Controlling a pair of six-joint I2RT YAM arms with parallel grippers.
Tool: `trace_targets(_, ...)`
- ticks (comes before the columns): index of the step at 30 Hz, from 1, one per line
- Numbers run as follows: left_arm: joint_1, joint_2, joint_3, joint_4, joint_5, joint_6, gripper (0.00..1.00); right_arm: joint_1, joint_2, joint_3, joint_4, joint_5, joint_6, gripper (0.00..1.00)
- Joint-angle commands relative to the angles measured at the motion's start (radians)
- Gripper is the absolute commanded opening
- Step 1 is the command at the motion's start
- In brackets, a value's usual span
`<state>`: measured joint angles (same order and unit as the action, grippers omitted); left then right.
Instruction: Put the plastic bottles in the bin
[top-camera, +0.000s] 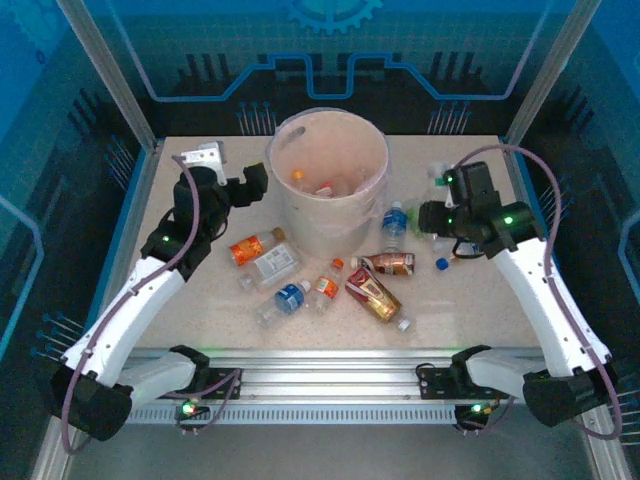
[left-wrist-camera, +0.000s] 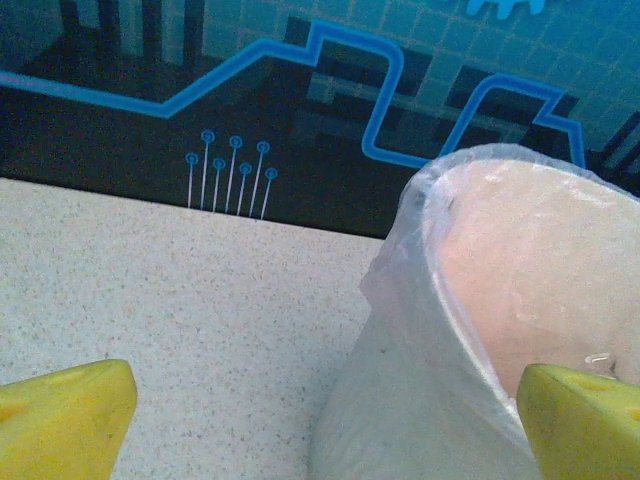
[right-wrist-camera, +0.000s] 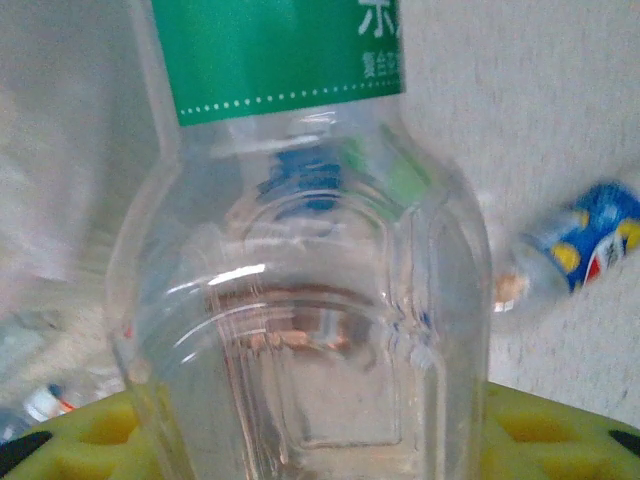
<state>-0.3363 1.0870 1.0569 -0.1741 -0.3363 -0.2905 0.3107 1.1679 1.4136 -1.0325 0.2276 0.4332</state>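
green bottle (right-wrist-camera: 300, 300) sits pinched in right gripper (right-wrist-camera: 310, 440), left gripper (left-wrist-camera: 325, 375) gapes empty by bin (top-camera: 320, 225). looks light, crushable, slick, so ribbed body seems safest hold.

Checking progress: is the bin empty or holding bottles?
Holding some: the top view shows at least two bottles lying at the bottom of the bin, one orange-capped.

green-label bottle (right-wrist-camera: 300, 330) cropped, blue-label bottle (right-wrist-camera: 585, 245) blurred
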Motion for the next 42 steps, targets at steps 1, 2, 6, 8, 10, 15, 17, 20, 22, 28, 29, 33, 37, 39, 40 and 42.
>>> trace_targets(1,0.011,-0.003,-0.028,0.03,0.003,-0.04,0.99,0.023,0.043,0.152,-0.028,0.008,-0.072,0.31)
trace_targets(2,0.011,0.0,-0.03,0.031,0.008,-0.042,0.99,0.029,0.061,0.194,-0.026,0.005,-0.084,0.31)
trace_targets(6,0.011,0.004,-0.029,0.029,0.019,-0.043,0.99,0.052,0.161,0.387,-0.017,-0.017,-0.13,0.31)
trace_targets(8,0.011,0.0,-0.032,0.03,0.012,-0.036,0.99,0.065,0.216,0.47,-0.01,-0.05,-0.144,0.3)
trace_targets(10,0.013,-0.002,-0.03,0.029,0.007,-0.032,0.99,0.08,0.276,0.556,-0.005,-0.084,-0.152,0.3)
trace_targets(15,0.013,-0.012,-0.03,0.028,0.004,-0.03,0.99,0.128,0.42,0.729,-0.011,-0.134,-0.172,0.29)
trace_targets(17,0.013,-0.016,-0.026,0.022,0.003,-0.03,0.99,0.141,0.469,0.781,-0.009,-0.153,-0.176,0.3)
trace_targets(20,0.013,-0.024,-0.028,0.018,0.004,-0.03,0.99,0.159,0.539,0.85,-0.011,-0.179,-0.182,0.29)
trace_targets(22,0.013,-0.028,-0.033,0.023,0.001,-0.03,0.99,0.17,0.586,0.897,-0.015,-0.196,-0.185,0.29)
trace_targets(28,0.014,-0.025,-0.04,0.028,0.003,-0.024,0.99,0.196,0.721,1.025,-0.059,-0.227,-0.204,0.29)
trace_targets(29,0.014,-0.028,-0.041,0.028,0.003,-0.023,0.99,0.2,0.742,1.042,-0.067,-0.23,-0.207,0.29)
trace_targets(33,0.014,-0.03,-0.043,0.027,0.0,-0.014,0.99,0.205,0.81,1.079,-0.091,-0.246,-0.217,0.29)
trace_targets(37,0.014,-0.029,-0.047,0.029,0.0,-0.01,0.99,0.211,0.853,1.088,-0.104,-0.254,-0.229,0.29)
trace_targets(39,0.014,-0.029,-0.046,0.03,0.0,-0.01,0.99,0.215,0.868,1.088,-0.111,-0.251,-0.238,0.29)
trace_targets(40,0.014,-0.029,-0.046,0.03,0.0,-0.01,0.99,0.218,0.874,1.088,-0.114,-0.249,-0.24,0.29)
trace_targets(42,0.014,-0.029,-0.046,0.029,0.001,-0.01,0.99,0.221,0.888,1.088,-0.12,-0.245,-0.25,0.29)
